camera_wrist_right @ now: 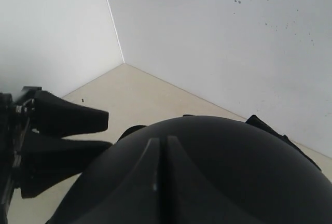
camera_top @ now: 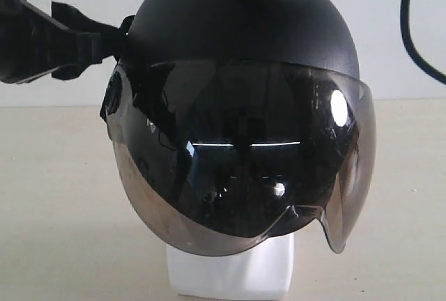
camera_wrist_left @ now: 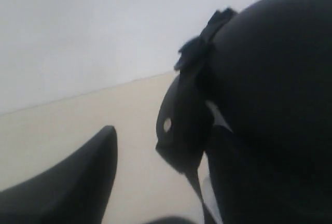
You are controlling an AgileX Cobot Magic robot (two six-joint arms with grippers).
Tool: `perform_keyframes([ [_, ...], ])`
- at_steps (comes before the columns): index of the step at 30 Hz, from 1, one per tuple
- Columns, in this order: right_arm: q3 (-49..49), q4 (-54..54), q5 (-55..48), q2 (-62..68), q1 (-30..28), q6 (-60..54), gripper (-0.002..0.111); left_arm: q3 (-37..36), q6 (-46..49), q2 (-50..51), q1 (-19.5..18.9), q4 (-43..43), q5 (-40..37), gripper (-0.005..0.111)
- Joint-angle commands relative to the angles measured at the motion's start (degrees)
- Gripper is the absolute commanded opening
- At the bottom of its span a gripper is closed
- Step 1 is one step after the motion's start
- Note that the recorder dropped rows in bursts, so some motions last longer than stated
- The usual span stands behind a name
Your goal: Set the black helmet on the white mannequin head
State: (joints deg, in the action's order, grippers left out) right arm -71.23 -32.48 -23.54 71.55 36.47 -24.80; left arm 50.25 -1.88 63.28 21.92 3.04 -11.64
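The black helmet (camera_top: 237, 29) sits over the white mannequin head, its smoky visor (camera_top: 244, 168) down across the face. Only the head's square white neck base (camera_top: 230, 273) shows below the visor. My right gripper (camera_wrist_right: 160, 140) is shut, its two fingers pressed together and lying on the helmet's crown (camera_wrist_right: 233, 172). My left gripper (camera_top: 83, 40) is beside the helmet's side, by the strap and visor pivot (camera_wrist_left: 179, 125). It stands open, with one finger (camera_wrist_left: 78, 182) well clear of the shell. The right wrist view shows its two fingers (camera_wrist_right: 67, 117) apart.
A beige tabletop (camera_top: 56, 196) spreads around the neck base, with white walls behind that meet in a corner (camera_wrist_right: 116, 32). A black cable (camera_top: 411, 29) hangs at the upper right, near the helmet.
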Motion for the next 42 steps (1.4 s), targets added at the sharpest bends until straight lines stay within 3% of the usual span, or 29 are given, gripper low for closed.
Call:
perform_keyframes([
  [1,1.0,1.9,-5.6,1.1,0.0,0.3,0.000,0.6,-0.2,-0.4,-0.2,0.5,-9.3,0.051],
  [14,1.0,2.3,-5.1,1.1,0.0,0.3,0.000,0.6,-0.1,-1.8,-0.2,0.7,-12.2,0.046],
  [18,1.0,2.3,-5.1,1.1,0.0,0.3,0.000,0.6,1.4,-1.8,-0.2,5.0,-12.3,0.043],
  [40,1.0,2.3,-3.6,1.1,0.0,0.3,0.000,0.7,3.7,1.4,-0.2,6.6,-12.6,0.043],
  [42,1.0,2.3,-3.6,1.1,0.0,0.3,0.000,0.7,4.8,1.4,-0.2,6.6,-12.4,0.037],
])
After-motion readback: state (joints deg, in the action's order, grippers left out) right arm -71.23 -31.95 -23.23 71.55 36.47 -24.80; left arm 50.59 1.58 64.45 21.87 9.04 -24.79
